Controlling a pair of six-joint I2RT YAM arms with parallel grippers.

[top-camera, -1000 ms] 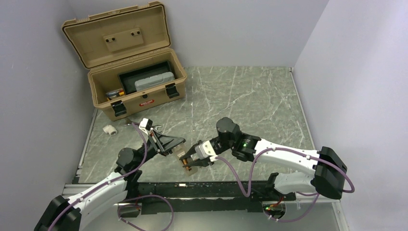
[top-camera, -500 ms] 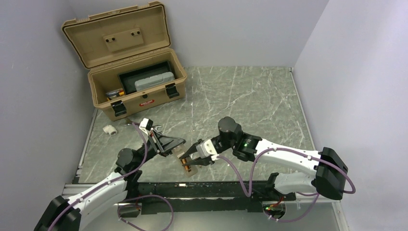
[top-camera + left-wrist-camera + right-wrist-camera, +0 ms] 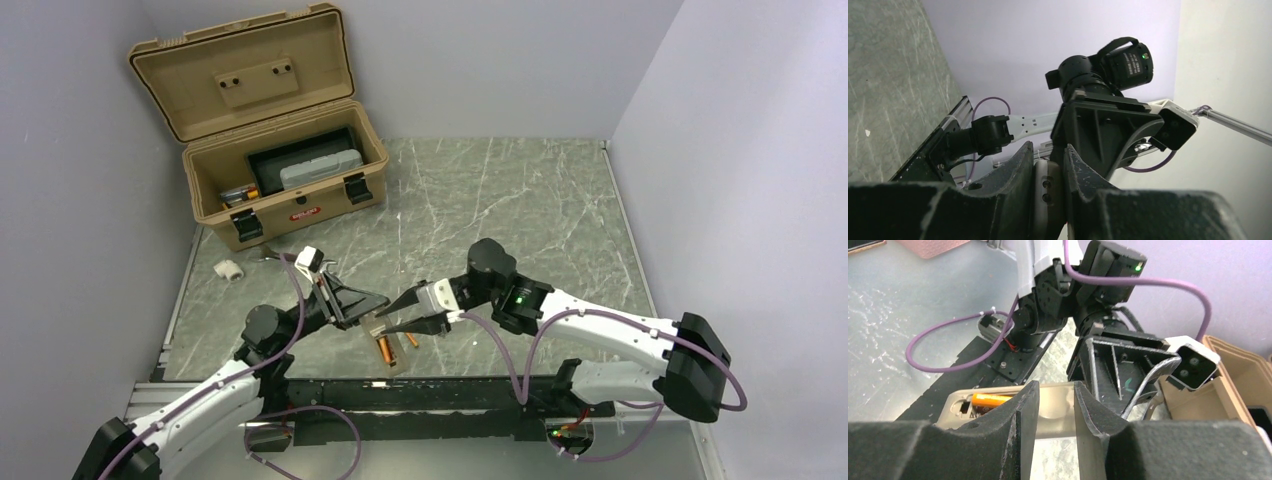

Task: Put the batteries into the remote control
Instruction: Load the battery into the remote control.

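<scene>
The remote control [image 3: 391, 362] is held back-up in the air near the table's front edge, with its battery recess open. One orange battery [image 3: 384, 347] sits in the recess and also shows in the right wrist view [image 3: 990, 399]. A second battery [image 3: 410, 340] lies on the table just right of the remote. My left gripper [image 3: 372, 316] is shut on the remote's far end, whose edge shows between its fingers [image 3: 1048, 190]. My right gripper [image 3: 400, 310] is open and empty, just above and right of the remote [image 3: 1058, 410].
An open tan toolbox [image 3: 300, 212] stands at the back left, holding a grey case [image 3: 320, 170] and a small pack [image 3: 238, 195]. A small white block [image 3: 230, 268] lies left of my left arm. A black rail [image 3: 430, 395] runs along the near edge.
My right gripper has lifted off the remote. The battery it held now sits in the recess. A second battery shows on the table.
</scene>
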